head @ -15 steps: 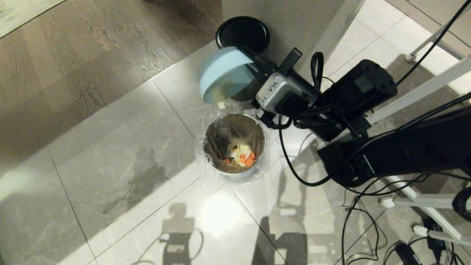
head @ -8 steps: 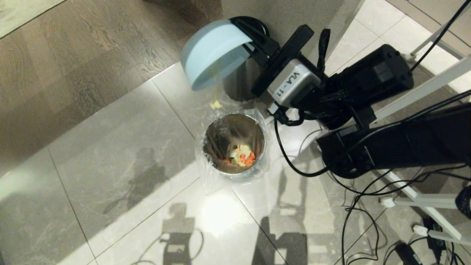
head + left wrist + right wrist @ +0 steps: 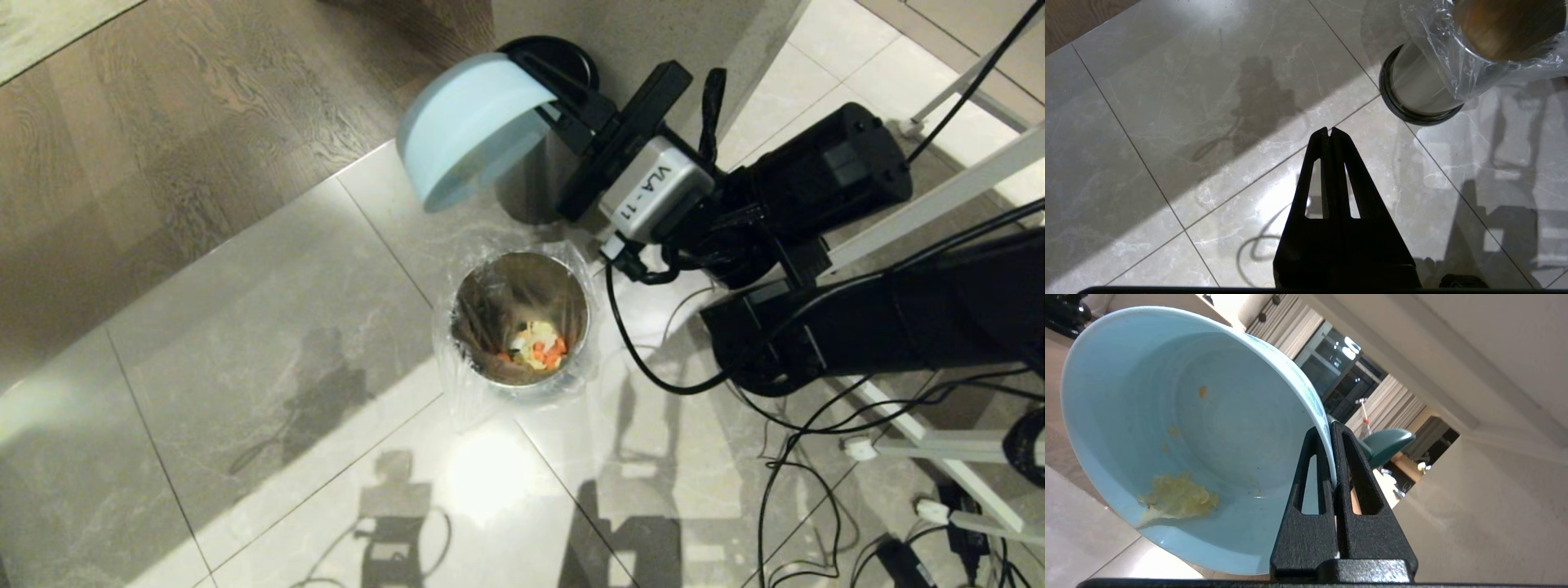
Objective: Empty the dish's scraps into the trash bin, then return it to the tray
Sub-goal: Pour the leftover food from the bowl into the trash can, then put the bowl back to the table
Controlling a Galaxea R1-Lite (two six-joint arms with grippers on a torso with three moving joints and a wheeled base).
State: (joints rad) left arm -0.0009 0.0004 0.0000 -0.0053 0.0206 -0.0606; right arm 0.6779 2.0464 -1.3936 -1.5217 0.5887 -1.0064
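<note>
The dish (image 3: 465,122), a small light-blue bowl, hangs tipped on its side above and beyond the trash bin (image 3: 520,327). My right gripper (image 3: 543,86) is shut on its rim. In the right wrist view the dish (image 3: 1188,428) is held by my right gripper (image 3: 1329,430) and still has a yellowish smear (image 3: 1175,498) stuck low inside. The scraps (image 3: 539,347), orange and pale yellow pieces, lie at the bottom of the steel, bag-lined bin. My left gripper (image 3: 1329,131) hangs shut and empty over the floor tiles, near the trash bin (image 3: 1421,85). The tray is out of view.
A taller dark bin with a black lid (image 3: 571,57) stands right behind the dish against a wall corner. Black cables (image 3: 784,490) and a white frame (image 3: 939,457) cover the floor to the right. Tiles and wood flooring lie to the left.
My right gripper has lifted the dish up and away from the bin mouth and rolled it further over. A pale piece seen under the dish earlier no longer shows.
</note>
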